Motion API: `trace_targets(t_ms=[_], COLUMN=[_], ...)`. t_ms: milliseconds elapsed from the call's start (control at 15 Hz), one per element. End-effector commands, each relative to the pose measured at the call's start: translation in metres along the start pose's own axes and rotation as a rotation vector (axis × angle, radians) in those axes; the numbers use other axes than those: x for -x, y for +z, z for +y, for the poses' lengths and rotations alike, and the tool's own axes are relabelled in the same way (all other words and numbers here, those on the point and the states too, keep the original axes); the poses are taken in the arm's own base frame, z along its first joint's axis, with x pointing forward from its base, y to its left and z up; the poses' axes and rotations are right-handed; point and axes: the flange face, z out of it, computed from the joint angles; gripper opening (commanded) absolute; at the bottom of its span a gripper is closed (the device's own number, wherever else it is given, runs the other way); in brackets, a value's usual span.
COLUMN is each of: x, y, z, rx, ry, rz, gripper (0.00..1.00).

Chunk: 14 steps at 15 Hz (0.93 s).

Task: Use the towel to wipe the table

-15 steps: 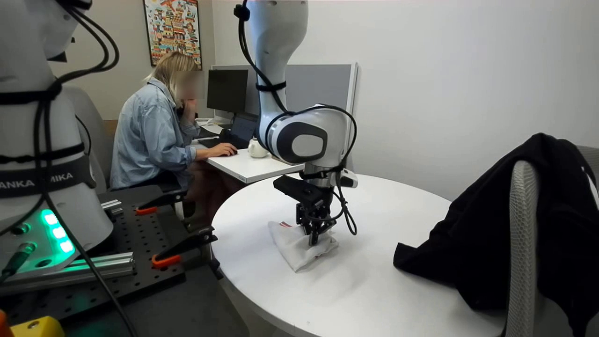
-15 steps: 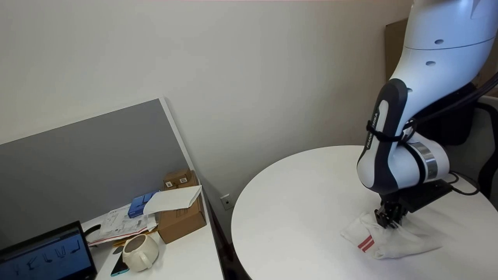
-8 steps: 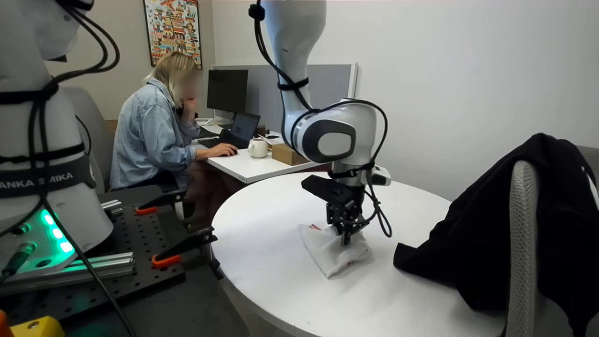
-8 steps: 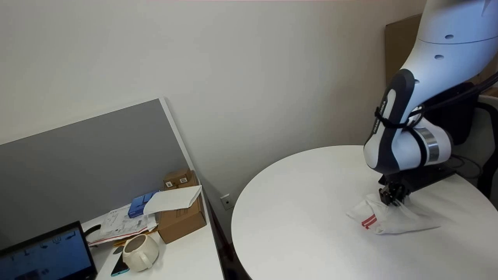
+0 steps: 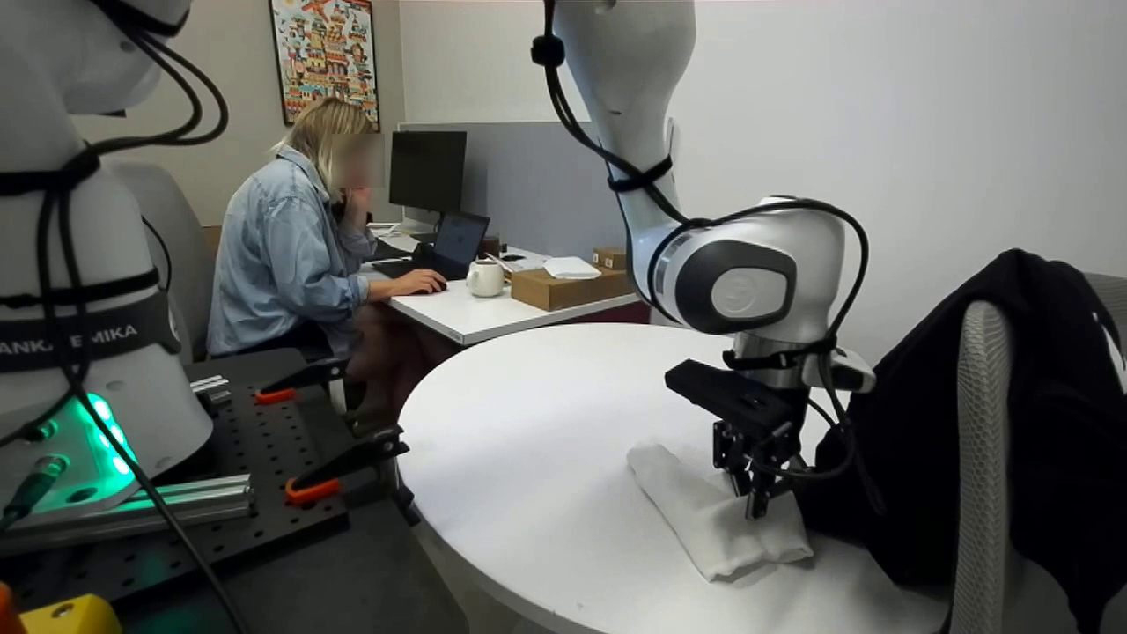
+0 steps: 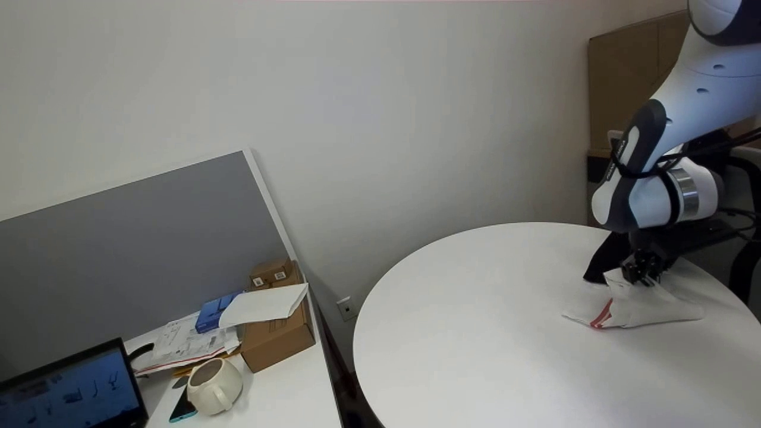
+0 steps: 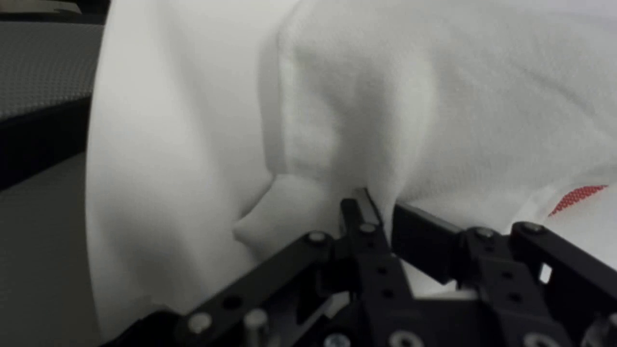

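The towel [image 5: 696, 519] is a small rumpled white cloth lying on the round white table [image 5: 528, 458], close to the black garment. In an exterior view the towel [image 6: 660, 309] shows its red mark at a folded edge. My gripper [image 5: 755, 509] points down and is shut on the towel, pinching a raised fold. In the wrist view the fold of towel [image 7: 482, 106] runs between the fingertips of the gripper [image 7: 388, 205]. The rest of the towel lies in folds around them. The table's edge [image 7: 103, 144] shows at the left of the wrist view.
A black garment [image 5: 1057, 423] hangs over a chair [image 5: 984, 440] and reaches onto the table's edge, right behind the gripper. An office desk [image 5: 449, 319] with a mug [image 5: 485, 278] and cardboard box [image 5: 563, 289] stands beyond the table. A person [image 5: 282, 238] sits at it.
My gripper has dragged the towel across the table toward the black garment, rightward in both exterior views. The towel's red-marked corner has folded. The grip stays shut.
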Motion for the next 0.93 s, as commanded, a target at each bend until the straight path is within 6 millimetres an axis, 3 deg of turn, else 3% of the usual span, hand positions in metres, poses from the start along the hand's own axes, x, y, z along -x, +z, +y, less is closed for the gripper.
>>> trace_targets(t_ms=[0, 67, 533, 867], x=[0.013, 0.023, 0.040, 0.061], y=[0.046, 0.056, 0.047, 0.020], z=[0.012, 0.010, -0.021, -0.058], rx=[0.003, -0.002, -0.033, -0.070], ry=[-0.053, -0.071, -0.175, -0.246], rz=[-0.094, -0.118, -0.123, -0.064], gripper=[0.02, 0.02, 0.02, 0.02])
